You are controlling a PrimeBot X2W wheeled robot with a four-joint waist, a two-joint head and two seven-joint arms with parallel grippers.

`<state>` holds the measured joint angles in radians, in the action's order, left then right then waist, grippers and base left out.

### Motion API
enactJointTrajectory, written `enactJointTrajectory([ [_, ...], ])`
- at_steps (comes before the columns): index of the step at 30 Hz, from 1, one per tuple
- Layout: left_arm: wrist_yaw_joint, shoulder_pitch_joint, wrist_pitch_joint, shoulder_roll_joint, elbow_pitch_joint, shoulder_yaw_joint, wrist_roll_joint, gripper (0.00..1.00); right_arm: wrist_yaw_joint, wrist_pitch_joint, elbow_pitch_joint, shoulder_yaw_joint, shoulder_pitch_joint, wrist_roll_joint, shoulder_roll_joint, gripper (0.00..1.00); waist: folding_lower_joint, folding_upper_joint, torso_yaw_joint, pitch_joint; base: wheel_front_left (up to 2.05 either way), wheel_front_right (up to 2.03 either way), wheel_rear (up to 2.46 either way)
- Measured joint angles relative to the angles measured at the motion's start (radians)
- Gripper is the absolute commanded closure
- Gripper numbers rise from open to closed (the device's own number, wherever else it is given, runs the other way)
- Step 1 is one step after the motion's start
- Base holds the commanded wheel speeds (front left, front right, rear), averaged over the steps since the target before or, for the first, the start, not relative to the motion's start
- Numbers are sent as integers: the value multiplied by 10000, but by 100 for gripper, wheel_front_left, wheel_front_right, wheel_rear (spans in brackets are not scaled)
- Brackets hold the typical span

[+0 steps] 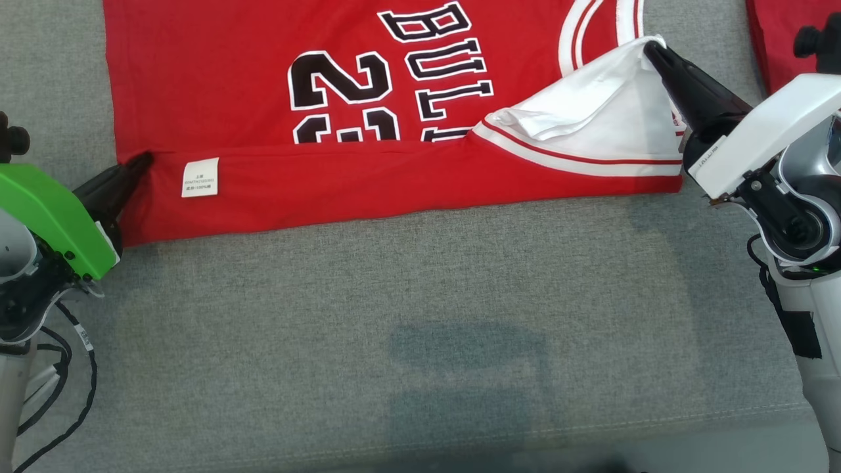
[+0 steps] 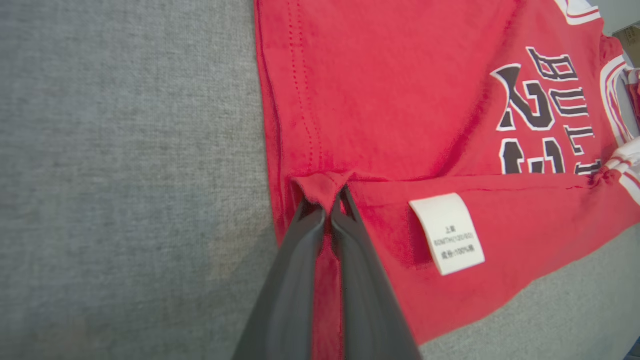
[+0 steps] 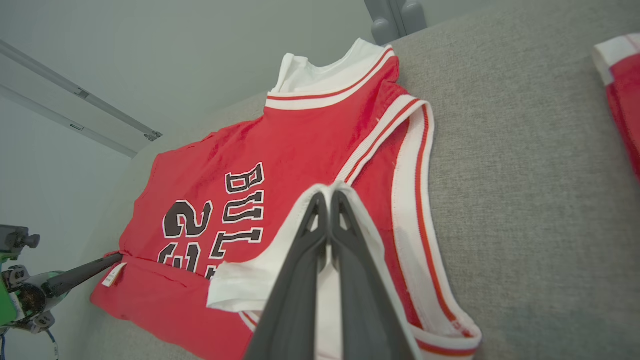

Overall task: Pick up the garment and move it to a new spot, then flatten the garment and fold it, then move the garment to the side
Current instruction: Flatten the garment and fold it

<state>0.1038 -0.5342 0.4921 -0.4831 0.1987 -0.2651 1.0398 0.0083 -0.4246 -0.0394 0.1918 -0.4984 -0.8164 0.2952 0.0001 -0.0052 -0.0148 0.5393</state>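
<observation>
The garment [image 1: 250, 72] is a red basketball jersey with black lettering and white trim, lying on the grey cushion. Its near side edge is folded over the front, showing a white care label [image 1: 200, 177]. My left gripper [image 1: 146, 159] is shut on the folded hem corner at the left; in the left wrist view the gripper [image 2: 327, 200] pinches red cloth of the garment [image 2: 400, 100]. My right gripper [image 1: 652, 47] is shut on the white-lined shoulder flap at the right; in the right wrist view that gripper [image 3: 329, 194] clamps the white trim of the garment [image 3: 300, 150].
A second red piece of cloth [image 1: 772, 39] lies at the far right, also in the right wrist view as red cloth [image 3: 622, 90]. Bare grey cushion [image 1: 420, 315] spreads in front of the jersey. A grey wall and a rail rise behind the cushion in the right wrist view.
</observation>
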Motion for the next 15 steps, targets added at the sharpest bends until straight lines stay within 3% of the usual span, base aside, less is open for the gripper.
enactJointTrajectory([
  [8, -90, -209, 102, 0, 240, -4, 0, 100, 25, 29, 516, 90, -395, 284, -96, 98, 0, 0, -121, 54, 0, 0, 0],
  [9, -117, -210, 102, -2, 278, -4, -2, 100, 25, 65, 568, 98, -477, 376, -84, 70, 0, 0, -131, 62, 0, 0, 0],
  [11, -178, -231, 98, 2, 428, 40, -10, 46, 17, 224, 658, 92, -639, 633, -46, 0, 0, 0, -149, 78, 0, 0, 0],
  [12, -198, -248, 98, 2, 491, 56, -10, 0, 13, 268, 723, 94, -723, 752, -25, 0, 0, 0, -156, 84, 0, 0, 0],
  [15, -305, -319, 77, 48, 600, 165, 31, 0, -12, 345, 930, 113, -863, 901, -19, 0, 0, 0, -172, 89, 0, 0, 0],
])
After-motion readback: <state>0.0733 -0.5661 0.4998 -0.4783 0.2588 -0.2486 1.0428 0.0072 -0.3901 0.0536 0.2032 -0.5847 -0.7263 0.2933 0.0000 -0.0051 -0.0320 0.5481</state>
